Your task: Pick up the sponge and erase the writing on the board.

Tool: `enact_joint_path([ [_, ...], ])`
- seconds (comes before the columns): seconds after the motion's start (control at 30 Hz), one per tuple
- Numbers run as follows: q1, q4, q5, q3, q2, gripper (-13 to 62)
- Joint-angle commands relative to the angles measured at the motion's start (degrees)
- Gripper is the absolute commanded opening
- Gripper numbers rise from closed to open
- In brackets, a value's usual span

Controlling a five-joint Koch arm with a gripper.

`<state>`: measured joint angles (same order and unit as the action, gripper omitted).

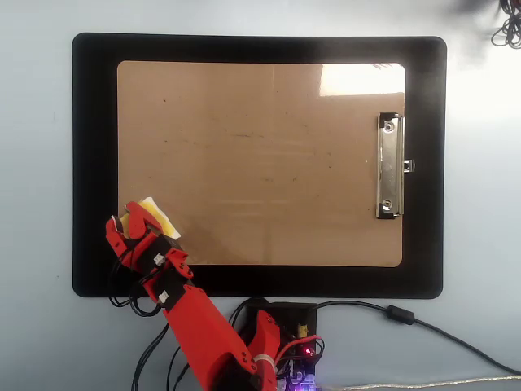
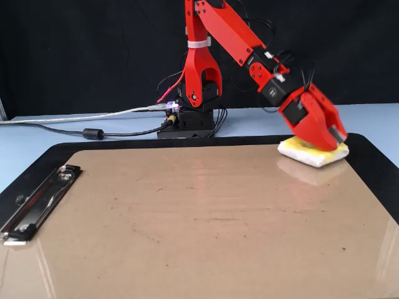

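The tan board [image 1: 260, 163] lies on a black mat [image 1: 94, 163], with its silver clip [image 1: 390, 166] at the right in the overhead view. No writing shows on the board, only faint smudges. The yellow sponge [image 1: 160, 217] with its white underlayer rests on the board's lower-left corner. My red gripper [image 1: 130, 221] is down on it, jaws closed around it. In the fixed view the sponge [image 2: 312, 154] sits at the board's [image 2: 187, 218] far right corner under the gripper [image 2: 321, 142]. The sponge's black dot is hidden.
The arm's base [image 1: 277, 342] stands just off the mat's near edge, with cables [image 1: 423, 326] trailing right. A dark cable bundle [image 1: 509, 28] lies at the top right. In the fixed view the clip [image 2: 37, 199] is at the left and a black backdrop stands behind.
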<state>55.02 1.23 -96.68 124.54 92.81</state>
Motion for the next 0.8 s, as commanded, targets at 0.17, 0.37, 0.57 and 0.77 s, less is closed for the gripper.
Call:
enact_joint_path([
  [0.17, 0.26, 6.94, -0.70, 3.16, 16.79, 33.0],
  [0.37, -8.35, 43.95, -0.35, -10.46, 28.83, 33.0],
  [0.57, -19.07, 69.35, 0.88, -25.66, 27.69, 33.5],
  [0.77, -35.07, 79.80, 3.08, -20.39, 27.86, 34.1],
])
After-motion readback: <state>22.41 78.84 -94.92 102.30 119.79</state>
